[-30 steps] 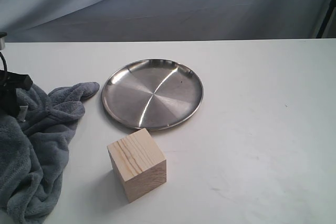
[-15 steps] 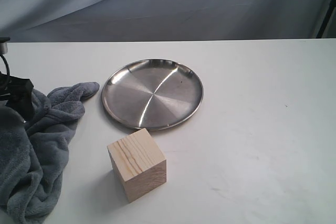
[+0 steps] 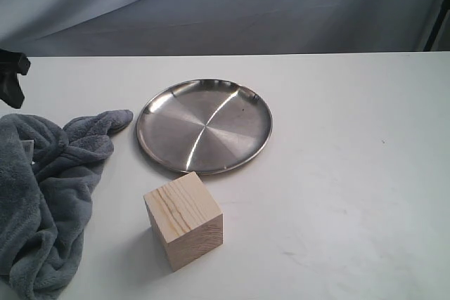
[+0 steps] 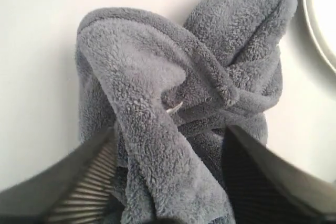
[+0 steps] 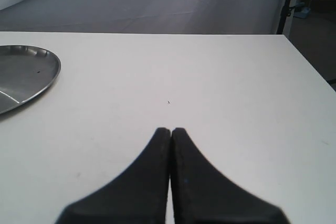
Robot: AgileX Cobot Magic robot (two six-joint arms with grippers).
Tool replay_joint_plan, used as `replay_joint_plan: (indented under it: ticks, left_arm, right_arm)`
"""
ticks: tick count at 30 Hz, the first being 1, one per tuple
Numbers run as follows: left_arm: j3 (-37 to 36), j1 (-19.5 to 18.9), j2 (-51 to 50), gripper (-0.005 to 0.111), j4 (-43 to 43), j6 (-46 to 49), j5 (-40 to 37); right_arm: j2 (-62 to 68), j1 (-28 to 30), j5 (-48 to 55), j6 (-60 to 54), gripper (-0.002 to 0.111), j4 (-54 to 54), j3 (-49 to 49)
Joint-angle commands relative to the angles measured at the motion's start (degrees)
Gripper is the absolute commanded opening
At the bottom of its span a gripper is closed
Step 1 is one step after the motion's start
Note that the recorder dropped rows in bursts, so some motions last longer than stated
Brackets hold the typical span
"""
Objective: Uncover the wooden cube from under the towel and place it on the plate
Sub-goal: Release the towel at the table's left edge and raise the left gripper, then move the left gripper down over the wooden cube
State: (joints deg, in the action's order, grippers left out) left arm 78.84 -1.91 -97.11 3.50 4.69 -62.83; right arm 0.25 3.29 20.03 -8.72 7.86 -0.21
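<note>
The wooden cube (image 3: 184,220) stands uncovered on the white table, just in front of the steel plate (image 3: 204,126) and apart from it. The blue-grey towel (image 3: 42,194) lies crumpled at the left edge, clear of the cube. Only a dark part of my left gripper (image 3: 13,82) shows at the far left, raised above the towel. In the left wrist view my left gripper (image 4: 170,129) is open wide over the bunched towel (image 4: 157,66), holding nothing. My right gripper (image 5: 171,129) is shut and empty above bare table, with the plate (image 5: 21,74) off to one side.
A grey cloth backdrop (image 3: 225,5) hangs behind the table's far edge. A dark stand (image 5: 287,3) is beyond the table's right corner. The towel's small white tag (image 4: 175,108) pokes out of a fold.
My left gripper has let go of the towel and risen up and back from it. The towel has slumped onto the table. Cube and plate have not moved.
</note>
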Motion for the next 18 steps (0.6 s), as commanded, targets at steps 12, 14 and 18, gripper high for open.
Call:
replay_joint_plan:
  ticks: [12,14,18]
  left_arm:
    - [1.5,10.9,0.8,0.0,2.8,8.8,-0.6]
    - [1.5,15.5,0.8,0.0,-0.2,7.3,-0.6]
    - [1.5,23.1,0.8,0.0,-0.5,7.3,-1.5]
  right_arm:
    - [-0.2,0.1,0.0,0.2,0.0,0.4,0.2]
    - [-0.2,0.1,0.0,0.2,0.0,0.4,0.2]
    - [-0.2,0.1,0.0,0.2,0.0,0.4,0.2]
